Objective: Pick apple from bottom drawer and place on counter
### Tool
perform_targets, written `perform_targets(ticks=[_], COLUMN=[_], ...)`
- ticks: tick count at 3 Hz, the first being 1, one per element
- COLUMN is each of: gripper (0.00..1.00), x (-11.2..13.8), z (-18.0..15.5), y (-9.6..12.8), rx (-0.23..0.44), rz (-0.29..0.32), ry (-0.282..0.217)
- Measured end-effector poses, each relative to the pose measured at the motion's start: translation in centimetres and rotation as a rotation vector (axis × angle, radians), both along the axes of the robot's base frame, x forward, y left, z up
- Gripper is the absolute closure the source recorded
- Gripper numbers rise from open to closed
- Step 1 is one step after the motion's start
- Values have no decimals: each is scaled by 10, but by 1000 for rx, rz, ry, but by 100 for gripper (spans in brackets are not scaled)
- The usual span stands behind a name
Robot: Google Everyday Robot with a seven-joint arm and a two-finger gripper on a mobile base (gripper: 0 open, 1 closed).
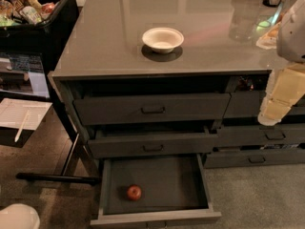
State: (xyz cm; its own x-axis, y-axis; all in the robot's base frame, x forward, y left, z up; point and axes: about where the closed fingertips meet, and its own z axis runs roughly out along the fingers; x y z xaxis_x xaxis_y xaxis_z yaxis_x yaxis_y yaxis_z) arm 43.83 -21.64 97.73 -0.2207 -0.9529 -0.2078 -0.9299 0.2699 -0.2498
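Observation:
The small red apple (134, 192) lies on the dark floor of the open bottom drawer (167, 180), near its front left. The glossy grey counter (157, 13) spreads above the drawers, with a white bowl (162, 39) on it. My gripper (281, 99), pale cream, hangs at the right edge of the view beside the counter's front right corner, well above and to the right of the apple and apart from it.
A black bin (35, 11) of mixed groceries stands at the upper left. Two drawers (152, 109) sit above the wide-open one, with more drawers (267, 135) to the right. A white sheet (21, 113) lies on a low surface at left.

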Motion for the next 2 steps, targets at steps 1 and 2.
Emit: perform_targets(ticks=[1, 2], gripper=[0, 0], x=[0, -2], z=[0, -6], y=[0, -1], rx=[0, 21], rz=[0, 0], ry=[0, -7])
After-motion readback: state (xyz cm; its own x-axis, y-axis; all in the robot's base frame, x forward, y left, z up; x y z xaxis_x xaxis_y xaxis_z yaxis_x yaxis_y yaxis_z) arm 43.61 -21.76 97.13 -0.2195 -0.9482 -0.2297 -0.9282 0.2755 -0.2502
